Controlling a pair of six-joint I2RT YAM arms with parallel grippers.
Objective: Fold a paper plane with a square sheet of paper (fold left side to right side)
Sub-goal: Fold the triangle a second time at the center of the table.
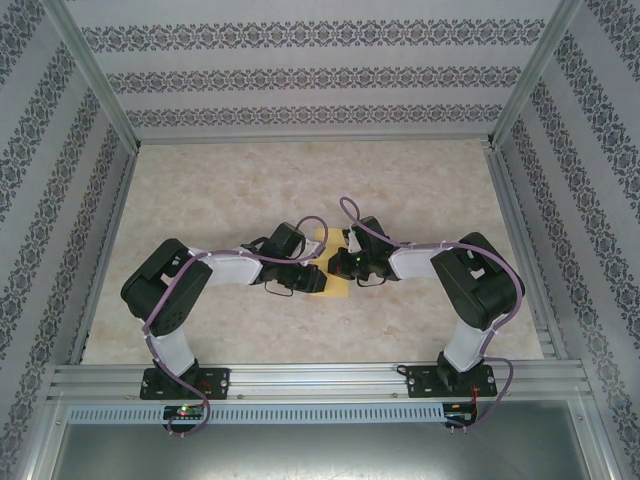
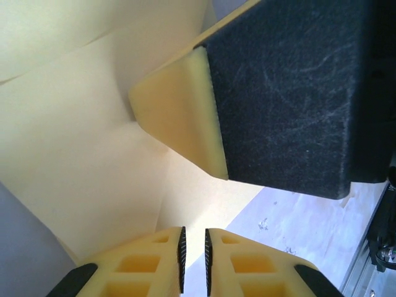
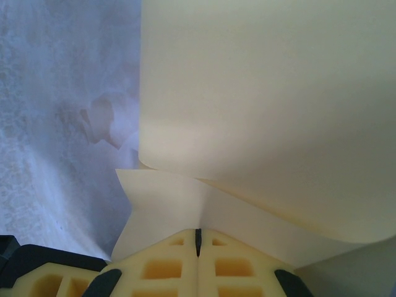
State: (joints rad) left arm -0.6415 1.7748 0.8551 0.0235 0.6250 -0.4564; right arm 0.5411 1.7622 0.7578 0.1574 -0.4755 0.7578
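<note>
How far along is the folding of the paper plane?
Early. The right gripper is shut on the square sheet of paper, whose layers bend loosely over, not pressed flat. The left gripper sits at the sheet too. Remaining: flattening this fold and every dart fold.

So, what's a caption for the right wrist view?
Folding step: right gripper pinches the square sheet of paper, one flap curled above the table.
</note>
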